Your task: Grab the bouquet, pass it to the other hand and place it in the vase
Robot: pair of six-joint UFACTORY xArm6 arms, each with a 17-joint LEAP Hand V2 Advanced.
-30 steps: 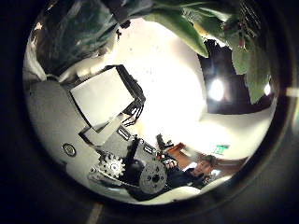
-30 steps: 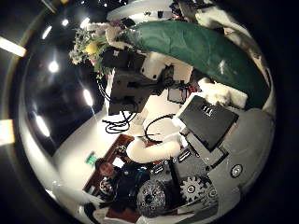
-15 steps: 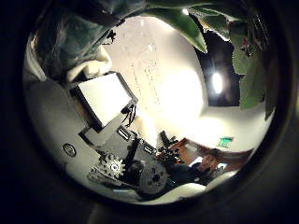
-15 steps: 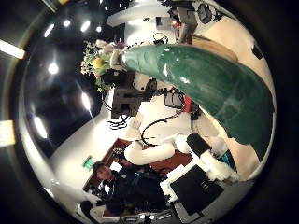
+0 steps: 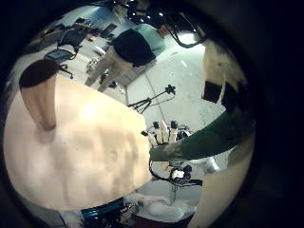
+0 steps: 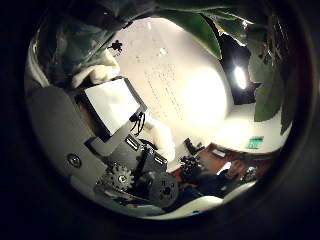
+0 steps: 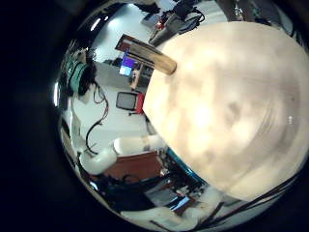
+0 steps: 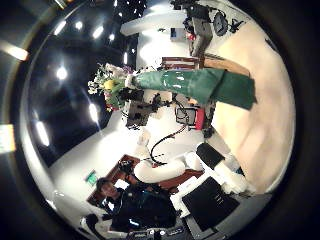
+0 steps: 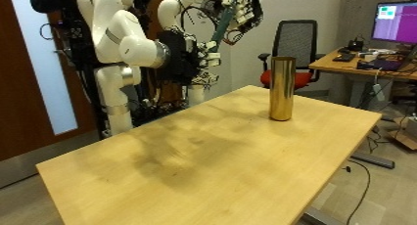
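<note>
In the outside view the bouquet, flowers in green wrap, is held high above the far edge of the wooden table. My left hand is shut on it near the flowers. My right hand is just below the stem end. The left little finger side palm view shows the right hand with straight fingers at the tip of the wrap. The right thumb side palm view shows the bouquet a little away from the palm. The tall gold vase stands upright on the table, away from both hands.
A black office chair and a desk with a monitor stand behind the table, beyond the vase. The vase also shows in the left little finger side palm view and the right little finger side palm view.
The green wrap filled the right thumb side palm view and now sits smaller and farther off: the right hand has let go and drawn back. The left palm still has leaves close by.
</note>
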